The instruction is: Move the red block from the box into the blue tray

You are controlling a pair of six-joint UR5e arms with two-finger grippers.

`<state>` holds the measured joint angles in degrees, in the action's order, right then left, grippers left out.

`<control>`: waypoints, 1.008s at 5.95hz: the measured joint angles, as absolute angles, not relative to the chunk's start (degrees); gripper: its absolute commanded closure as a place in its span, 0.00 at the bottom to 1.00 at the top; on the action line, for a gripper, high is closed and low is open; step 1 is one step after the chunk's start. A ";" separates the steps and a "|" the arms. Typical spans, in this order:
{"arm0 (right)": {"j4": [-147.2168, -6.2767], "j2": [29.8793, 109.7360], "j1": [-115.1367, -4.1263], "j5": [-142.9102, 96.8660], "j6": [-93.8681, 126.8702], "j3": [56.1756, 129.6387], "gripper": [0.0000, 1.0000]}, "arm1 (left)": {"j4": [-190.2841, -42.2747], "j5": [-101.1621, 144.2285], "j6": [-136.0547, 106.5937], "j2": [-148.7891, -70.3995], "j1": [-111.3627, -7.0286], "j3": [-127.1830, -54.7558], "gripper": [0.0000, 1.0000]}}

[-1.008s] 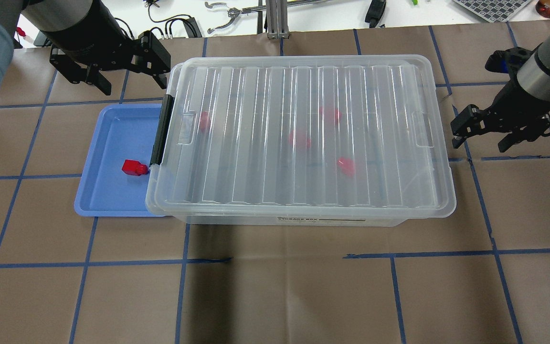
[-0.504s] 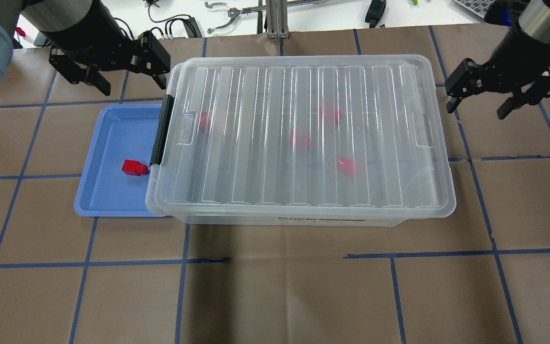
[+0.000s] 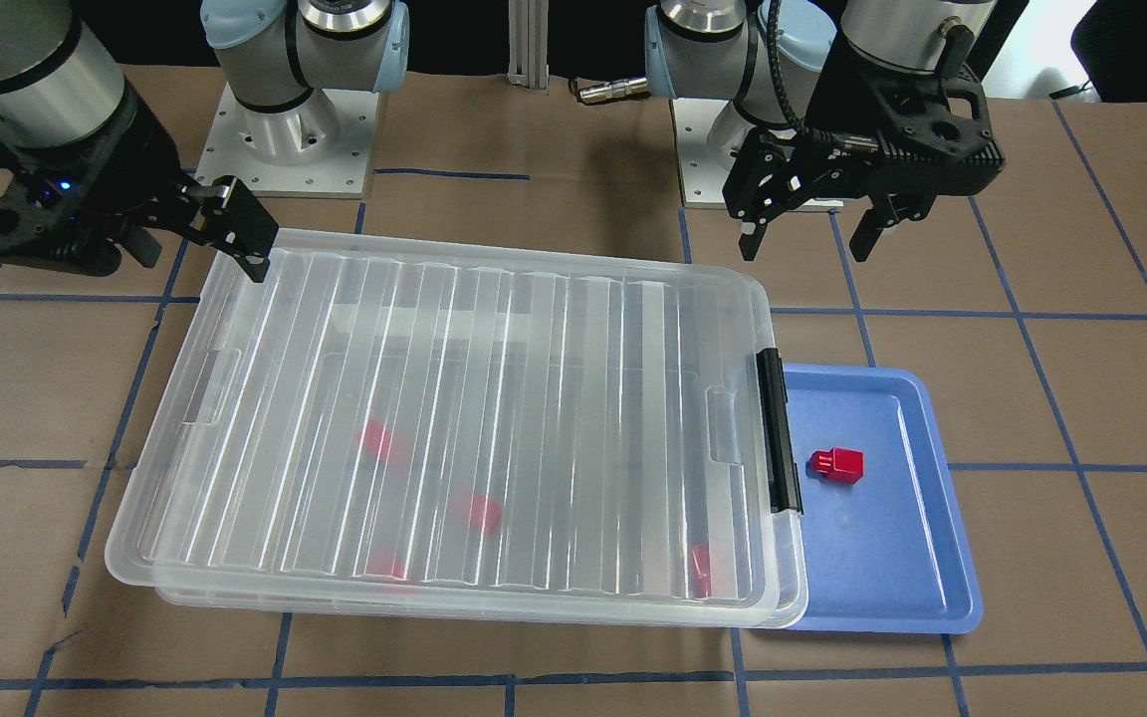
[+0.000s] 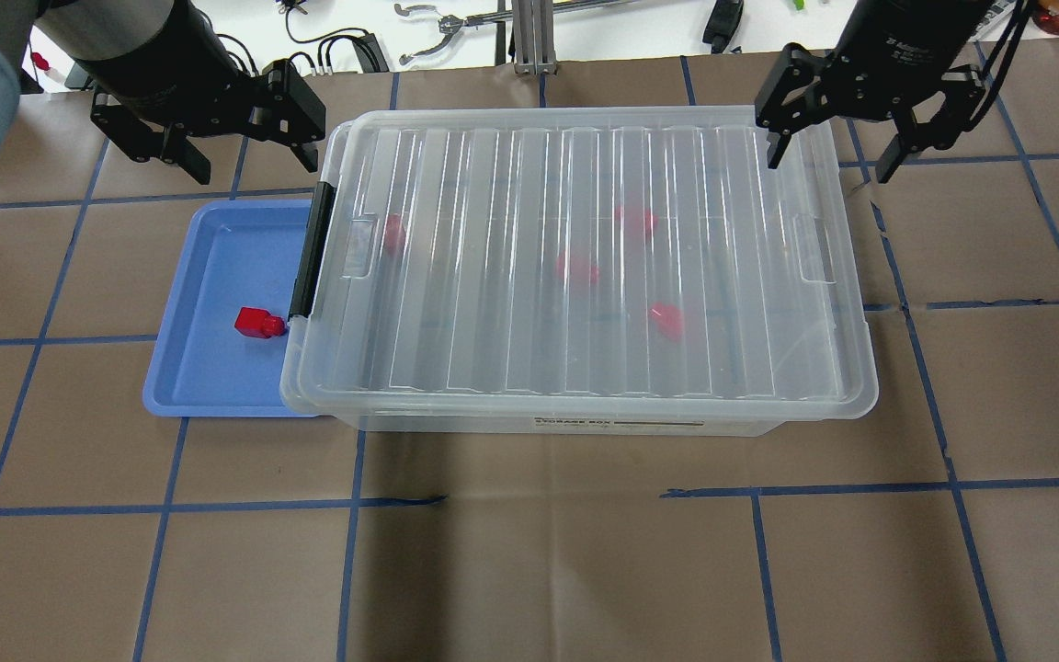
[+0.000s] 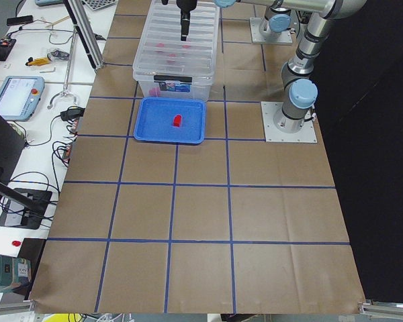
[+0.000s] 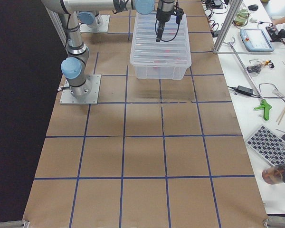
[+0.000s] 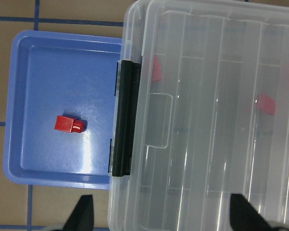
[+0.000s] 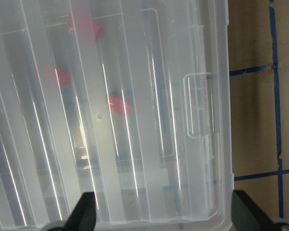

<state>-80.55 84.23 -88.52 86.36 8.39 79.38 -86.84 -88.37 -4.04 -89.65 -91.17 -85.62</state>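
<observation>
One red block (image 4: 258,323) lies in the blue tray (image 4: 208,276), close to the box's black latch (image 4: 309,250); it also shows in the left wrist view (image 7: 69,124). The clear box (image 4: 493,322) has its ribbed lid on and overlaps the tray's right side. Several more red blocks (image 4: 576,269) show blurred through the lid. My left gripper (image 4: 254,164) is open and empty, above the table just beyond the tray's far edge. My right gripper (image 4: 830,164) is open and empty, over the box's far right corner.
The table is covered in brown paper with a blue tape grid (image 4: 355,501). A white bench (image 4: 585,28) with cables and tools runs beyond the far edge. The two arm bases (image 3: 285,129) stand behind the box in the front-facing view.
My right gripper has moved from the table right of the box, away and leftward, to above the box's far right corner. The left gripper, the box, the tray and the blocks have stayed put.
</observation>
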 measured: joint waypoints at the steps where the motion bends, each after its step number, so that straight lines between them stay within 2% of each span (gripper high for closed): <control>1: -80.12 85.41 -89.45 86.48 9.00 80.37 0.00 | -86.96 -88.34 -4.04 -89.65 -91.15 -85.61 0.02; 3: -80.47 88.61 -89.83 87.46 9.45 84.36 0.00 | -87.03 -88.33 -4.04 -89.61 -91.21 -85.64 0.02; 6: -80.42 88.45 -89.89 89.67 9.49 83.54 0.00 | -87.47 -88.35 -4.07 -89.53 -91.27 -85.63 0.02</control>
<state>-80.42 88.45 -89.89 89.67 9.49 83.54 -87.47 -88.35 -4.07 -89.53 -91.27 -85.63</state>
